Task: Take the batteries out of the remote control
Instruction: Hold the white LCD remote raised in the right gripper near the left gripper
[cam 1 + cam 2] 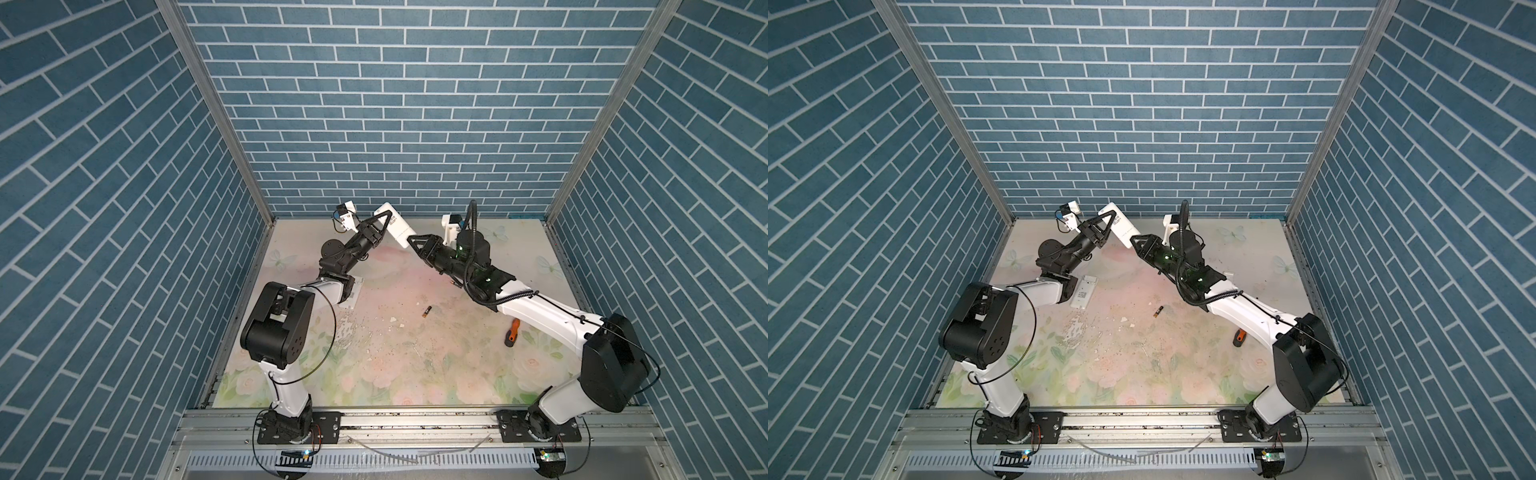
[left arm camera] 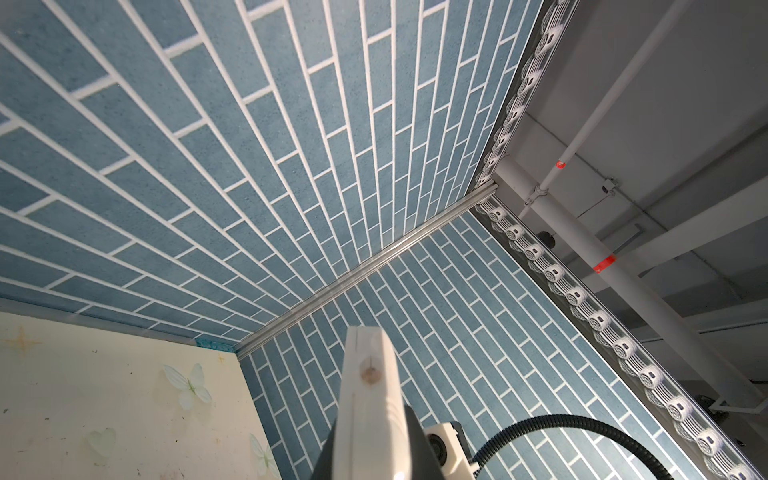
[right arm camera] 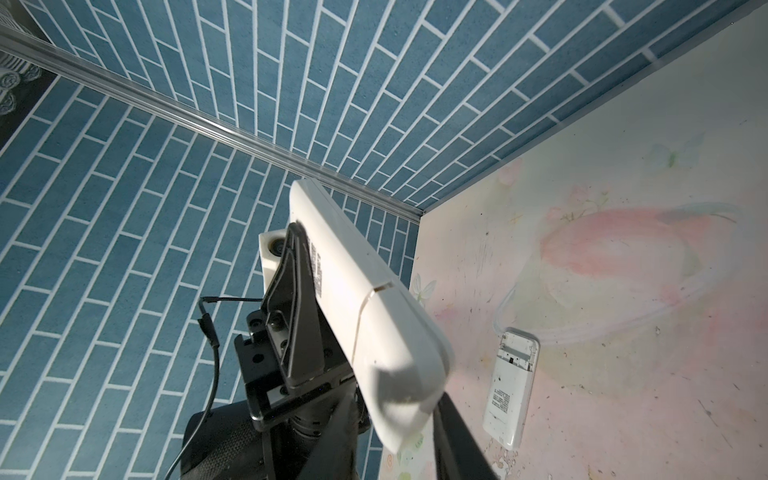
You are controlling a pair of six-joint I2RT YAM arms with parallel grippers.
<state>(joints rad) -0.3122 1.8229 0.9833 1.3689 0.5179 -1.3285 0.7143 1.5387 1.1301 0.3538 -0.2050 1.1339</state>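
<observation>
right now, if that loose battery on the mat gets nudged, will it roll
Likely to roll sideways: the battery is a small cylinder lying on its side on the flat mat. Pushed end-on, it may just slide or pivot.

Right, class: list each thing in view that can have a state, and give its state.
Held remote: in the air, cover on.
Second remote: lying flat, cover off.
Battery: lying loose, outside both remotes.
Screwdriver: lying flat, untouched.
Left gripper: shut on held remote.
Right gripper: part open at the end of held remote.
</observation>
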